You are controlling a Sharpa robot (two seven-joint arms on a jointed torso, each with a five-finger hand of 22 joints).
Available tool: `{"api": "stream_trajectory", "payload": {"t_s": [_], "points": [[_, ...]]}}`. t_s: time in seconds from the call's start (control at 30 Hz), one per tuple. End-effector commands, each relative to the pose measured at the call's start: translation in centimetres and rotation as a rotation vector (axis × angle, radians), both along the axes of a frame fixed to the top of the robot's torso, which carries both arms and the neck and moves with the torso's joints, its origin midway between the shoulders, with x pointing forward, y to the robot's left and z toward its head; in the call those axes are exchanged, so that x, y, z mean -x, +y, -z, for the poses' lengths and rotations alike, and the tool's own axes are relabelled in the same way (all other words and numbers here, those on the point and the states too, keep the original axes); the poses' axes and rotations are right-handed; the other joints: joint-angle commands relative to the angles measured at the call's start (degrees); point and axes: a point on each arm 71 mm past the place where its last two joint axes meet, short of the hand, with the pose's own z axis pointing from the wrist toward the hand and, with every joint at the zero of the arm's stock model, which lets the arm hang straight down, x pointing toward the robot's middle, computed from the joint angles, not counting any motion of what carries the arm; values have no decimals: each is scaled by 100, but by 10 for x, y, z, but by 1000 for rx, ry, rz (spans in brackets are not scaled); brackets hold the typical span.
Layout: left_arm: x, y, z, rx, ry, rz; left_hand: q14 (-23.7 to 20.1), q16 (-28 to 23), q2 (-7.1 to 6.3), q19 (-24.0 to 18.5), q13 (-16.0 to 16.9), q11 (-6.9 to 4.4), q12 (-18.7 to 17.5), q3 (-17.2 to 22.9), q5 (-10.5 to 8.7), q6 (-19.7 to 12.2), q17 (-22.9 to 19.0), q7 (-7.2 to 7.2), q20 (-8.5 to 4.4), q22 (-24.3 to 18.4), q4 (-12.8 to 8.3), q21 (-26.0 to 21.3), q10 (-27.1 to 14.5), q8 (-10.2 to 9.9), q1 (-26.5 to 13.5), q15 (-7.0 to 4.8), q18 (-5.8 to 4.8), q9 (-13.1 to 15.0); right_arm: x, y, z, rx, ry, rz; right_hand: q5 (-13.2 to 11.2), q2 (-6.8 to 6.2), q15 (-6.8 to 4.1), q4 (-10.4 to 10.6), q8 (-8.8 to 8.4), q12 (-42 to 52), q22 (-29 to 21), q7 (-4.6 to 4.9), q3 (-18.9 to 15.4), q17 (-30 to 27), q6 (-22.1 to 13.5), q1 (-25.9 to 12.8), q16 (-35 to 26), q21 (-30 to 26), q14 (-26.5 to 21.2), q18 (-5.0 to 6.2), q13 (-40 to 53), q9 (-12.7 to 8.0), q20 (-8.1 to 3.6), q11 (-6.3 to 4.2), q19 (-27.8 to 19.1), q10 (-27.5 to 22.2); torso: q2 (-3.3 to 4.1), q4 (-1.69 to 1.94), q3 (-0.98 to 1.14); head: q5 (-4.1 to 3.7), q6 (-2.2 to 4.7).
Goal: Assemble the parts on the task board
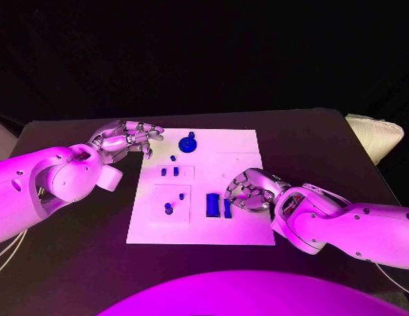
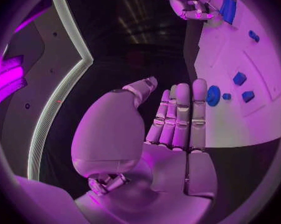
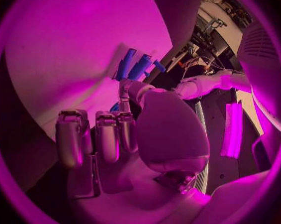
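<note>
The white board [image 1: 225,148] lies in the middle of the black bench [image 1: 318,131], and the small blue parts are spread on it: a round disc [image 1: 187,144] at the far side, two little blocks [image 1: 169,172] near the middle left, a small peg [image 1: 168,209] in the near left square, and two upright bars [image 1: 212,205] at the near side, right of the middle. The right hand [image 1: 249,192] hovers over the board just beside these bars, its fingers [image 3: 107,134] curled inward; from the wrist view I cannot tell if they pinch anything, and nothing blue shows between them. The left hand [image 1: 124,139] hovers at the far left corner of the board, near the disc, with the fingers [image 2: 180,114] straight and close together and nothing held. I judge the parts to be light, stiff plastic pieces, probably smooth and a bit slippery for metal fingers, and easy to knock over or push out of place. The bars are best taken by their two long flat sides, near the middle of the height, so they stay upright. The disc seems better taken at its rim. The board is thin and may slide on the bench if it is pushed sideways.
</note>
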Motion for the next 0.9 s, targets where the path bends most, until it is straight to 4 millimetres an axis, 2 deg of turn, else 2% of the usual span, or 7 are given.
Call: {"api": "stream_trajectory", "payload": {"t_s": [0.03, 0.43, 0.63, 0.73, 0.9], "points": [[1, -2, -1, 8, -3, 17, -33, -16, 11, -21, 7, -13, 26, -3, 2, -33, 6, 14, 3, -2, 25, -33, -12, 19, 41, -15, 82, -8, 5, -1, 12, 71, 56, 0, -40, 1, -28, -43, 30, 29, 1392, -6, 3, 1505, 60, -58, 36, 39, 598, -39, 1409, 12, -38, -42, 499, 511, 1, -1, 1, 1, 1], [1, -2, -1, 7, -3, 17, -33, -17, 16, -19, 6, -12, 32, -3, -6, -45, 7, 16, 1, -3, 35, -35, -16, 15, 53, -16, 82, -12, 5, -1, 13, 83, 55, -12, -77, -32, -40, -35, 44, 53, 1394, -19, -17, 1505, 86, -124, 36, 47, 598, -41, 1420, 16, -47, -54, 501, 520, 0, -1, 0, 9, 1], [1, -1, -1, 6, -4, 16, -33, -17, 16, -19, 6, -12, 32, -3, -6, -45, 7, 16, 1, -3, 35, -35, -16, 15, 53, -16, 82, -12, 7, 1, 11, 50, 45, -30, 62, -93, -45, 128, 22, 51, 1397, -23, -119, 1505, 80, -413, 36, 61, 598, -44, 1419, -4, -59, -58, 504, 521, 1, 0, -2, 16, 1], [1, -1, -1, 6, -4, 16, -33, -17, 16, -19, 6, -12, 32, -3, -6, -45, 7, 16, 1, -3, 35, -35, -16, 15, 53, -16, 82, -12, 7, 2, 9, 27, 28, -29, 218, -154, -46, 250, 8, 57, 1399, -22, -212, 1505, 81, -584, 36, 66, 598, -45, 1422, -17, -61, -58, 505, 523, -1, -1, -3, 10, 1], [1, -1, -1, 5, -4, 16, -33, -17, 16, -19, 6, -12, 32, -3, -6, -45, 7, 16, 1, -3, 35, -35, -16, 15, 53, -16, 82, -12, 6, 1, 4, -21, -13, -12, 251, -138, -45, 362, -6, 38, 1400, -18, -266, 1505, 78, -692, 36, 71, 598, -46, 1414, -29, -61, -55, 507, 517, -1, -1, -4, 15, 1]]}}
